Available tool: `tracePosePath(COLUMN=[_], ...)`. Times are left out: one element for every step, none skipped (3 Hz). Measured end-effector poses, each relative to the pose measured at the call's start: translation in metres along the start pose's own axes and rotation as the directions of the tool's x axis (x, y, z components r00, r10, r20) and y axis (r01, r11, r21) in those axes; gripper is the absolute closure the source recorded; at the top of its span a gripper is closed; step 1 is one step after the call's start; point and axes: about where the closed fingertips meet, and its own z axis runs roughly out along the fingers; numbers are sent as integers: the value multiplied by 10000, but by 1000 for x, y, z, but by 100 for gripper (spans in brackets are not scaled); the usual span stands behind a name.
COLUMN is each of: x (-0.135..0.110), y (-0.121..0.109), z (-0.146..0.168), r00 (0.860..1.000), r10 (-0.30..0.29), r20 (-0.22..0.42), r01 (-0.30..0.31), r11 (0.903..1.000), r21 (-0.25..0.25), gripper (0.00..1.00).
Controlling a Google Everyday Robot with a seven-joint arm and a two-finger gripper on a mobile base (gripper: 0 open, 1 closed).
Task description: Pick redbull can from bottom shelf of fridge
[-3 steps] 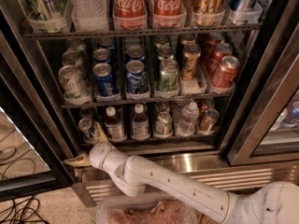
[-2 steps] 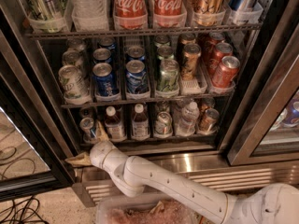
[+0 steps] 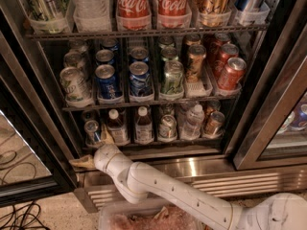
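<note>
The slim blue-and-silver redbull can [image 3: 92, 131] stands at the far left of the bottom shelf [image 3: 153, 142] of the fridge [image 3: 261, 123]. My gripper [image 3: 94, 150] is at the end of the white arm, just below and in front of the can at the shelf's front edge. Its tan fingers are spread open: one [image 3: 79, 163] points left and low, the other [image 3: 107, 136] rises just right of the can. It holds nothing.
Right of the can stand two small brown bottles [image 3: 117, 126], a silver can [image 3: 168, 126], a clear bottle [image 3: 193, 120] and a copper-brown can [image 3: 213, 123]. Blue, green and red cans fill the rack above [image 3: 106, 80]. The open glass door [image 3: 24, 147] is left; the vented steel base [image 3: 268, 181] is below.
</note>
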Motion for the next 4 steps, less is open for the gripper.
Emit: tracePosePath(x=[0, 0, -3, -7], y=[0, 0, -4, -8], z=[0, 0, 0, 3], r00=[10000, 10000, 9999, 9997], r10=[0, 0, -24, -110], r20=[0, 1, 111, 214], r01=[0, 0, 20, 89], r11=[10000, 10000, 9991, 9954], r21=[0, 4, 430, 951], gripper=[12, 13, 17, 16])
